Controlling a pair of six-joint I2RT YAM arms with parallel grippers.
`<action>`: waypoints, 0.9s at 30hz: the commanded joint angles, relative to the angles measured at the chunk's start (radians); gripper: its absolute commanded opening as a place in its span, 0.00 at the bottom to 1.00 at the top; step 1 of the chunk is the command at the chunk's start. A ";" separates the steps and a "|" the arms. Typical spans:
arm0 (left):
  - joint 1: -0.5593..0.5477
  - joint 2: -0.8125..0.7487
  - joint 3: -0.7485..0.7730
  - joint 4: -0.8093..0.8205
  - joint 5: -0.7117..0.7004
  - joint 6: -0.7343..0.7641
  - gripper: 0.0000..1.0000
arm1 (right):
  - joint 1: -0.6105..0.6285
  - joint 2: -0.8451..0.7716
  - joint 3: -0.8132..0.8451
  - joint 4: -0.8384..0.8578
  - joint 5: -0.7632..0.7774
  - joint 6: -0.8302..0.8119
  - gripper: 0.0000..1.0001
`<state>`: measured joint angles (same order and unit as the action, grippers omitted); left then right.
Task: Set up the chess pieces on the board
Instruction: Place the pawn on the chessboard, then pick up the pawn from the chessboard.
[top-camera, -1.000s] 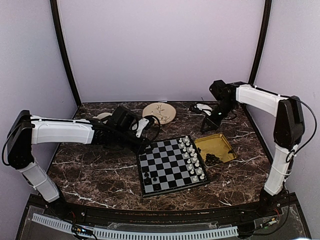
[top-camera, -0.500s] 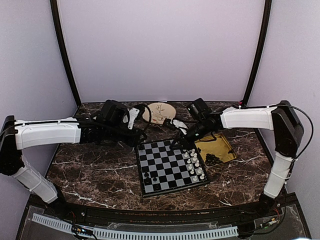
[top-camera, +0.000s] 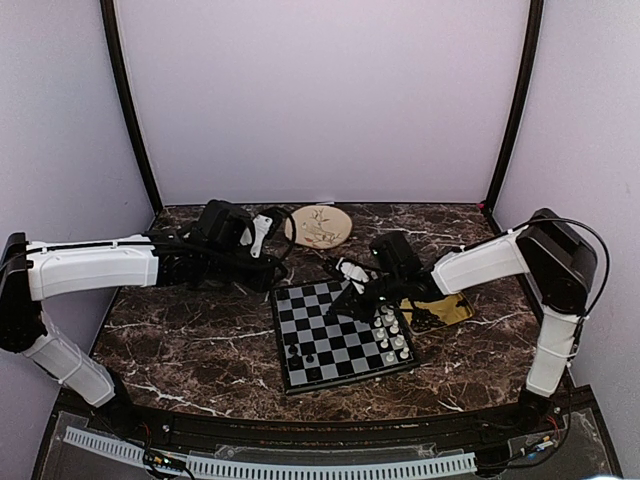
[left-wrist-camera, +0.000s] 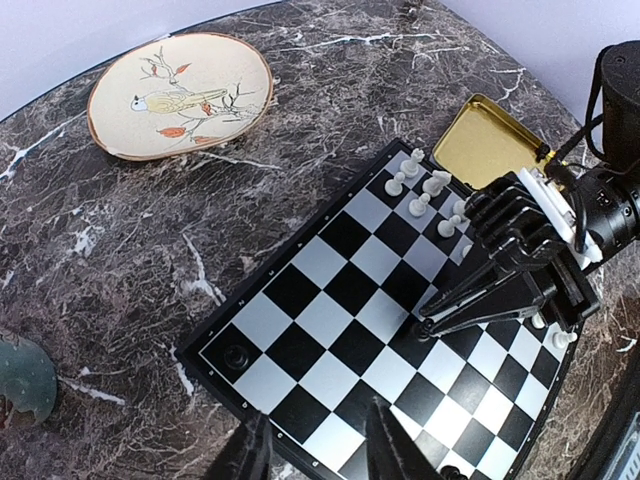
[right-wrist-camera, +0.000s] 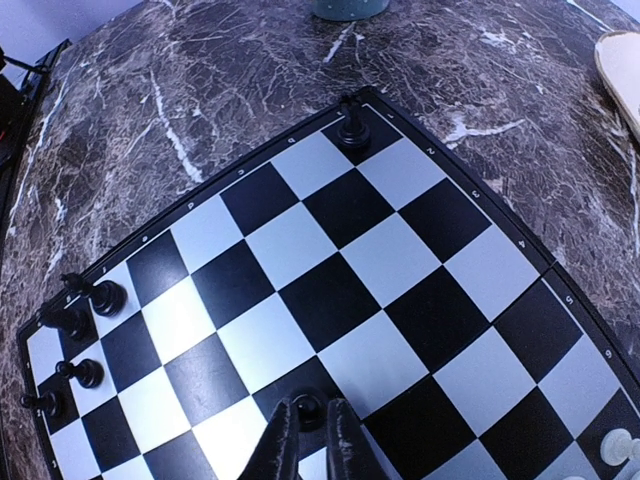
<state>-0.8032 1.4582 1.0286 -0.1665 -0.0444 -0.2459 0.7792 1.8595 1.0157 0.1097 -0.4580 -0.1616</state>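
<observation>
The board lies at the table's middle, a little right. My right gripper is shut on a black chess piece, low over a black square near the board's centre; the left wrist view shows that gripper there too. One black piece stands in a corner square. Several more black pieces stand at the board's near-left corner. My left gripper hangs open and empty above the board's far-left edge.
White pieces fill the board's right side. A yellow tray holding more black pieces sits right of the board. A painted plate lies at the back. A teal object is left of the board.
My right arm has swung from the back right, past the tray, down to the board's middle with the piece. My left arm has drawn back left, off the board.
</observation>
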 joint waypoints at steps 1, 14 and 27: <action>0.004 -0.039 -0.026 -0.009 -0.009 -0.010 0.34 | 0.012 0.032 -0.015 0.160 0.033 0.055 0.15; 0.004 0.015 -0.011 -0.018 0.088 0.037 0.35 | -0.069 -0.118 0.130 -0.194 0.045 0.056 0.24; -0.022 0.277 0.252 -0.263 0.272 0.172 0.35 | -0.340 -0.521 -0.048 -0.589 0.045 0.056 0.24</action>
<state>-0.8036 1.6806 1.2034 -0.3046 0.1711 -0.1402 0.4908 1.4715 1.1004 -0.3683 -0.4068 -0.1131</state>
